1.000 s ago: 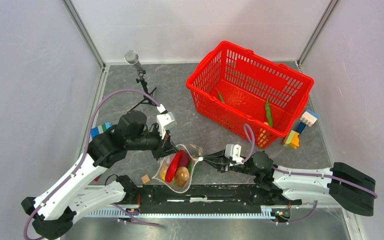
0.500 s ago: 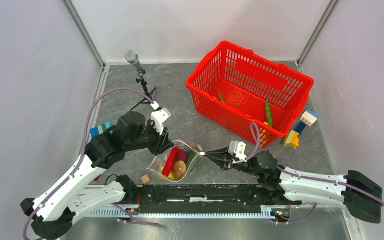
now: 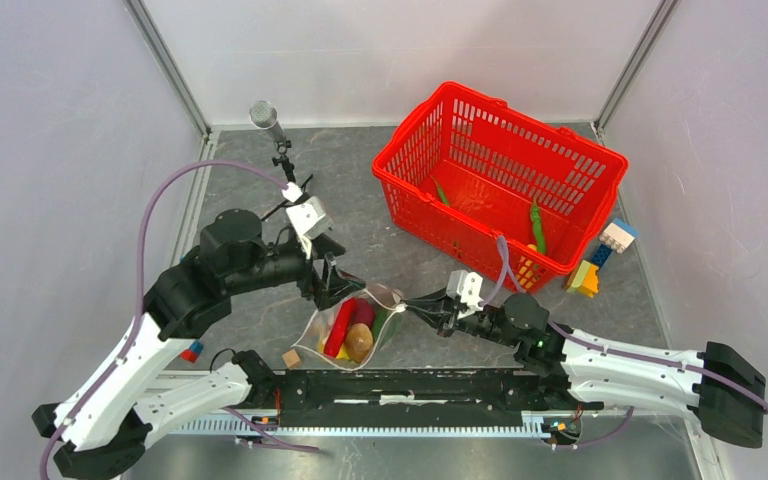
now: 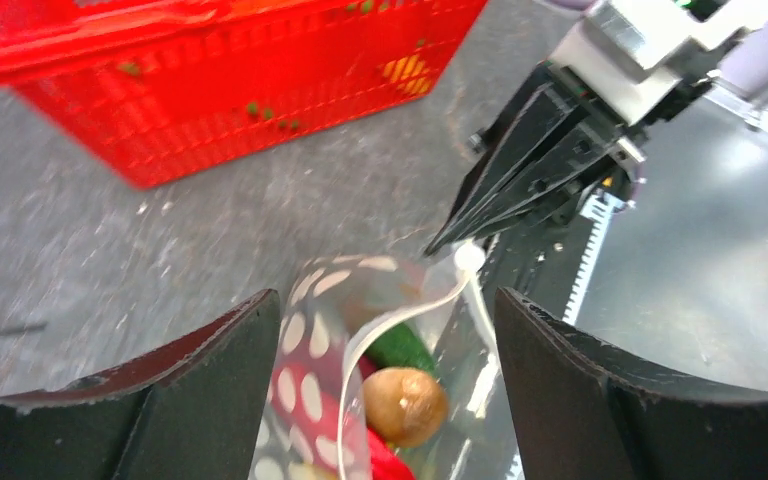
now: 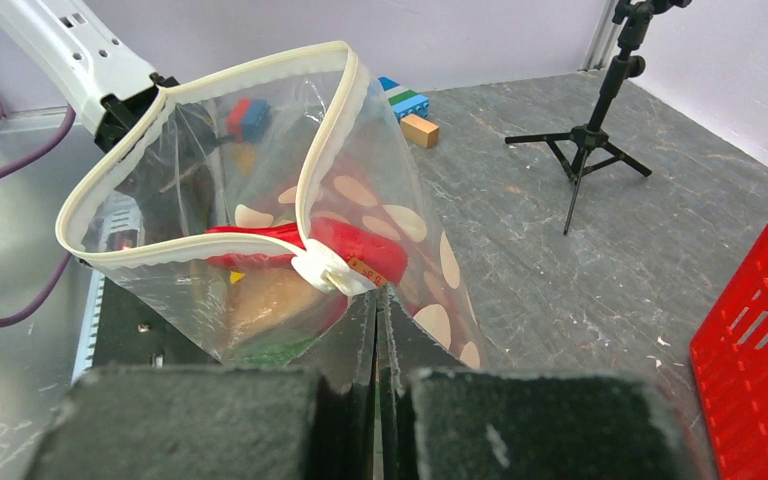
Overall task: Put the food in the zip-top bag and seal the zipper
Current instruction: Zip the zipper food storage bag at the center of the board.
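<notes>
The dotted zip-top bag (image 3: 332,322) lies near the front rail with its mouth gaping. Its white zipper (image 5: 210,85) forms an open loop. Inside sit a red chilli (image 3: 341,327), a brown lump (image 3: 359,342), a magenta aubergine (image 3: 364,310) and a green piece (image 4: 405,350). My right gripper (image 3: 412,308) is shut on the bag's corner beside the white slider (image 5: 325,270). My left gripper (image 4: 385,300) hangs open just above the bag's far-left edge, its fingers (image 4: 210,395) astride the mouth without touching it. Two green pods (image 3: 537,222) lie in the basket.
A red mesh basket (image 3: 392,165) stands at the back right, with toy blocks (image 3: 600,262) by its right corner. A microphone on a small tripod (image 3: 278,140) stands at the back left. A wooden cube (image 3: 291,358) sits by the front rail, left of the bag.
My left gripper has opened, let go of the bag's edge and drawn back up. The bag has sagged lower. The right gripper keeps its hold.
</notes>
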Robot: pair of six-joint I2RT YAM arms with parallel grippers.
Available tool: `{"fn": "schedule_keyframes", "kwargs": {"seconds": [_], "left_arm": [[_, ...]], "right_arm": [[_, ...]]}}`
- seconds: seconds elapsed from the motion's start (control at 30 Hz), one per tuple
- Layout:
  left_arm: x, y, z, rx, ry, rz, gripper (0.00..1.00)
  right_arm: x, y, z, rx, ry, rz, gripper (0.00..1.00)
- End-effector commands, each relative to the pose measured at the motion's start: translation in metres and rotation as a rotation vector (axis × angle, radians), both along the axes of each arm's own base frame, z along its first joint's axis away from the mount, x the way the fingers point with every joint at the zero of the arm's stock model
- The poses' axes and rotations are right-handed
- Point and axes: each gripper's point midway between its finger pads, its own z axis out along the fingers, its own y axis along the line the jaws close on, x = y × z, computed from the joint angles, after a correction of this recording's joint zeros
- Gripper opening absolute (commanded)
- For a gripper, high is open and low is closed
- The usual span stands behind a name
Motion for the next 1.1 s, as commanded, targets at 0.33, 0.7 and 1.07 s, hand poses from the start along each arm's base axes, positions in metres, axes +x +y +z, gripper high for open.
{"fn": "schedule_keyframes", "kwargs": {"seconds": [0.33, 0.7, 1.07], "left_arm": [[-0.039, -0.089, -0.022, 0.073, -0.091, -0.359, 0.78], [-0.027, -0.088, -0.064, 0.249, -0.154, -0.231, 0.71], [-0.021, -0.080, -0.091, 0.395, -0.195, -0.201, 0.68]], "right_arm": [[-0.004, 0.003, 0.021, 0.052, 0.012, 0.019, 0.00], [0.003, 0.000, 0.014, 0.060, 0.032, -0.005, 0.00], [0.009, -0.003, 0.011, 0.067, 0.057, -0.013, 0.00]]}}
